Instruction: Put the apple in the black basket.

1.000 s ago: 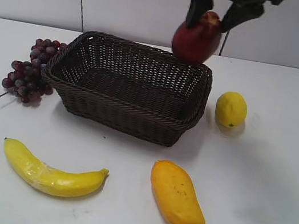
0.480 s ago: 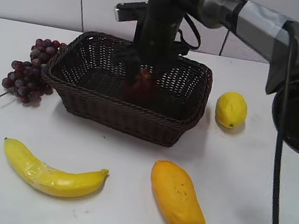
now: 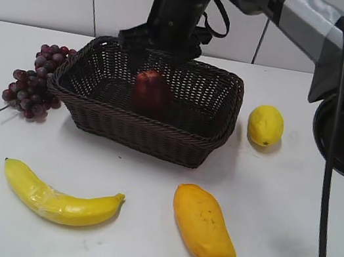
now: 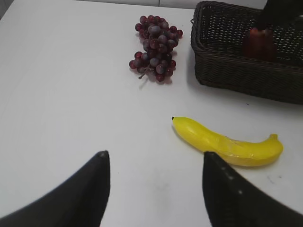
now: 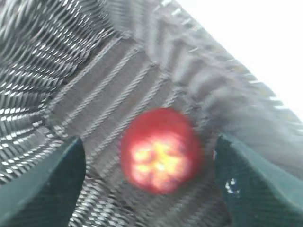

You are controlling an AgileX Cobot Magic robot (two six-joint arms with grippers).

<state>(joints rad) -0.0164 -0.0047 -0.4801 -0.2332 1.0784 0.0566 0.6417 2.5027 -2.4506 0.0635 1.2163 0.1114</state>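
Observation:
The dark red apple (image 3: 152, 92) lies on the floor of the black basket (image 3: 138, 132), near its middle. My right gripper (image 3: 161, 57) hangs just above the apple, open, with nothing in it. In the right wrist view the apple (image 5: 160, 150) shows blurred between the spread fingers of the right gripper (image 5: 149, 142), apart from both, on the basket's woven floor (image 5: 94, 85). My left gripper (image 4: 155, 158) is open and empty over the bare table near the banana. The left wrist view also shows the apple (image 4: 258, 43) inside the basket (image 4: 236, 75).
A purple grape bunch (image 3: 34, 81) lies against the basket's left side. A lemon (image 3: 266, 125) sits to its right. A banana (image 3: 59, 198) and a mango (image 3: 203, 225) lie in front. The right arm reaches in from the upper right.
The right gripper carried the apple from above the basket's back right rim down into the basket, opened and let it go, then rose a little. The left gripper shows no change.

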